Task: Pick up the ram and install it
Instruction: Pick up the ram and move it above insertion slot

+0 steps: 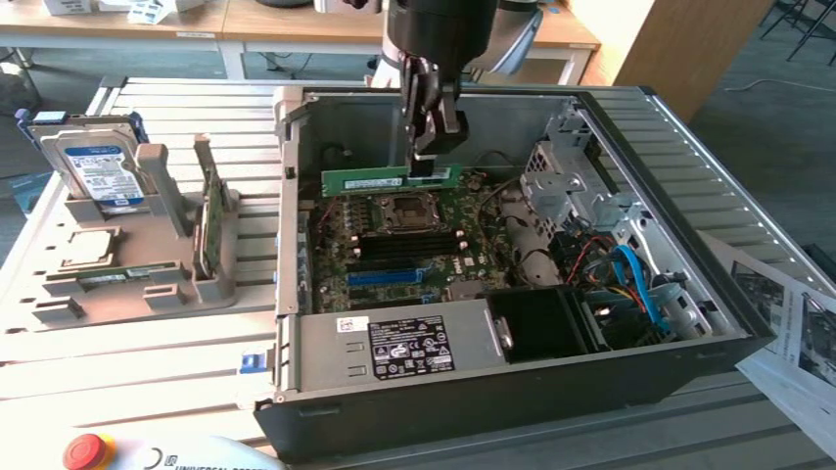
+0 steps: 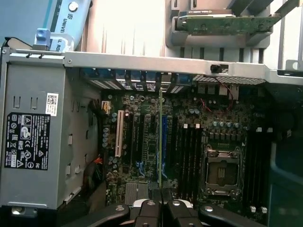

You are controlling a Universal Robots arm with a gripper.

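My jaws are clamped on the thin green ram (image 1: 379,180), held level. My gripper (image 1: 433,164) hangs straight down over the motherboard (image 1: 343,245), seemingly clear of it.

My exterior view looked down at an angle from high up, taking in the whole open computer case (image 1: 523,401) and the table (image 1: 131,372) around it. My wrist view sat close, facing straight down past the gripper (image 2: 162,198) and the edge-on ram (image 2: 160,142). Both caught the motherboard (image 1: 392,245) and power supply (image 1: 392,348).
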